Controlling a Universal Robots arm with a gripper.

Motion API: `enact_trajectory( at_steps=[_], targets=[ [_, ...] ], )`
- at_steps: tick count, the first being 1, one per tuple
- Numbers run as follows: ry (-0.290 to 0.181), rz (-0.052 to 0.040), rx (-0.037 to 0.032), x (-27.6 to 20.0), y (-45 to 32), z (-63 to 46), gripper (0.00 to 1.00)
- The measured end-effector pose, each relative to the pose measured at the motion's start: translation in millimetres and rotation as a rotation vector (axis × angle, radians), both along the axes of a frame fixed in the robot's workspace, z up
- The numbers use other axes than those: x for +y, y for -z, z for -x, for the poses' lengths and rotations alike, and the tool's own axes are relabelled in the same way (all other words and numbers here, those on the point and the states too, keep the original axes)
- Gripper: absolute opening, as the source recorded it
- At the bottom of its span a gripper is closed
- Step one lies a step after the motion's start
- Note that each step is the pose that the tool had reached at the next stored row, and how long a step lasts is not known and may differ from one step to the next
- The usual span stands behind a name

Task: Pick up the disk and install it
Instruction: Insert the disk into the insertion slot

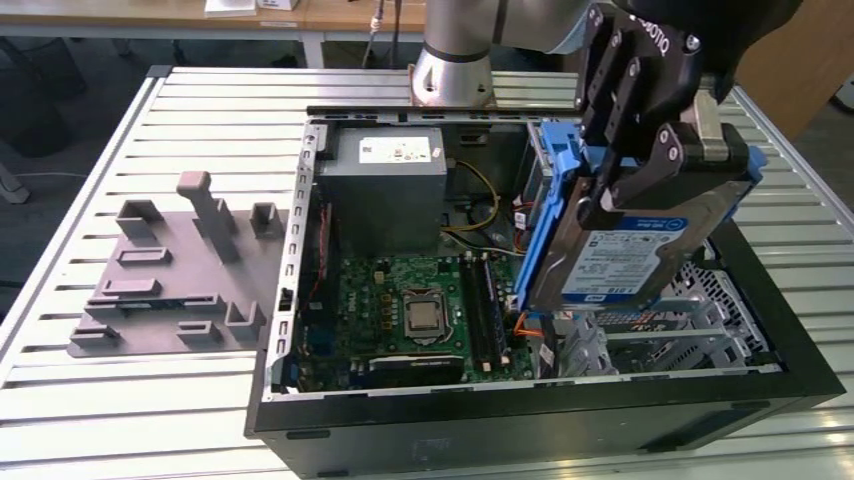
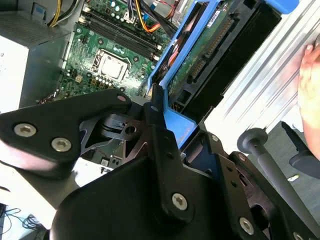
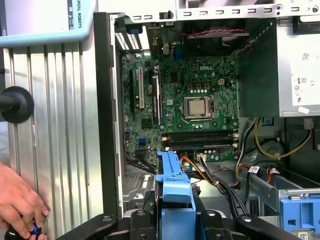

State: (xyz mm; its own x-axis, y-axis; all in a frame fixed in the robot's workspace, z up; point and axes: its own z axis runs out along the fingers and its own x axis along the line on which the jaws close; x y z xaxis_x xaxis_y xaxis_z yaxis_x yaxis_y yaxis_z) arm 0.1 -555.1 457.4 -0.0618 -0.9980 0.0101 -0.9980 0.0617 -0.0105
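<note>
Exterior view: disk (image 1: 638, 255) held over cage (image 1: 694, 338), beside cables (image 1: 483, 218).

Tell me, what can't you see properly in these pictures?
- Exterior view: the disk, clamped in the gripper, hides part of the case behind it.
- First wrist view: a hand is cut off by the picture's edge.
- Second wrist view: the gripper's black body covers the disk's near end.

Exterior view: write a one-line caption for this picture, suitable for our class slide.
The gripper holds the disk, framed by blue rails, tilted over the open computer case.
</note>
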Motion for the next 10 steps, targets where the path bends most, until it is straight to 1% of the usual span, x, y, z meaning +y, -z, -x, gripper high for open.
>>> enact_trajectory(
  at_steps=[10],
  targets=[
    [0.0,0.0003,0.0,-0.6,1.5,-16.0,0.36]
  ],
)
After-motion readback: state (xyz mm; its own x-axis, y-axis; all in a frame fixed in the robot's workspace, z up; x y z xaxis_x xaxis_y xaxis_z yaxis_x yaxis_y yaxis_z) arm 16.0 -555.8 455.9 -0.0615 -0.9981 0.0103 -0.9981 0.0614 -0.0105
